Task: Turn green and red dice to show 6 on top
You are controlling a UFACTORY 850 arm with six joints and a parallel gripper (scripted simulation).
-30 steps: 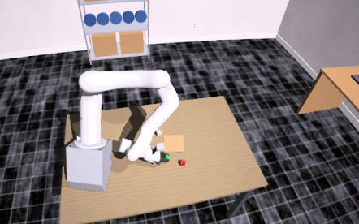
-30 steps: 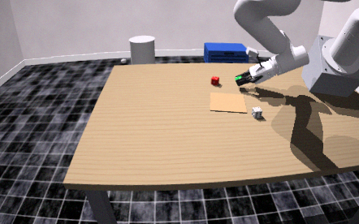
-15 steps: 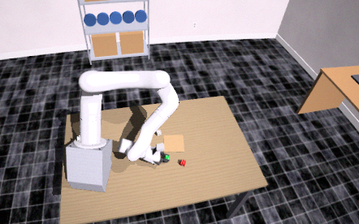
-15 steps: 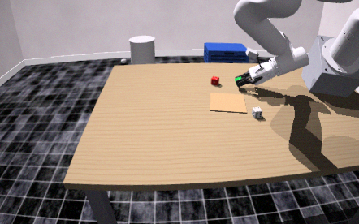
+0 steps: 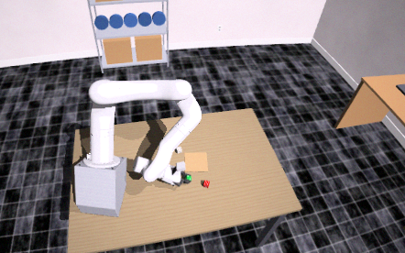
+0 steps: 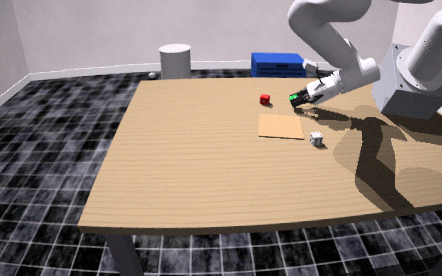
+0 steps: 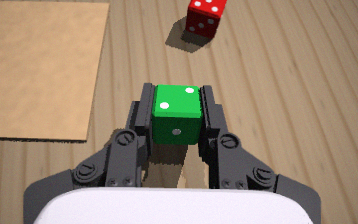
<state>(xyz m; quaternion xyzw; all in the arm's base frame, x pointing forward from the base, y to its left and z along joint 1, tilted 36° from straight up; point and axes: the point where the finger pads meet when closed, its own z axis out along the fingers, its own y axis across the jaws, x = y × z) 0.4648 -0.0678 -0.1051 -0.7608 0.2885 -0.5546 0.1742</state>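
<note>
The gripper (image 5: 187, 179) (image 6: 294, 99) (image 7: 176, 114) is tilted far over and shut on the green die (image 7: 176, 101), a little above the table beside the mat. The green die's bright upper face shows 2; its darker face towards the palm shows 1; its other faces are hidden. The red die (image 5: 206, 183) (image 6: 265, 99) (image 7: 204, 19) lies on the table beyond the fingertips; the wrist view cuts off its top, and a side shows 3. The tan mat (image 5: 196, 161) (image 6: 281, 126) (image 7: 41, 70) lies flat. The white die (image 5: 179, 149) (image 6: 316, 138) lies beside it; its number is too small to tell.
The wooden table (image 5: 235, 137) (image 6: 201, 175) carries the arm's grey base (image 5: 99, 188) (image 6: 411, 82). In the top view, the lower arm passes close to the white die and the mat's left side. The arm's shadow falls across the table near the white die.
</note>
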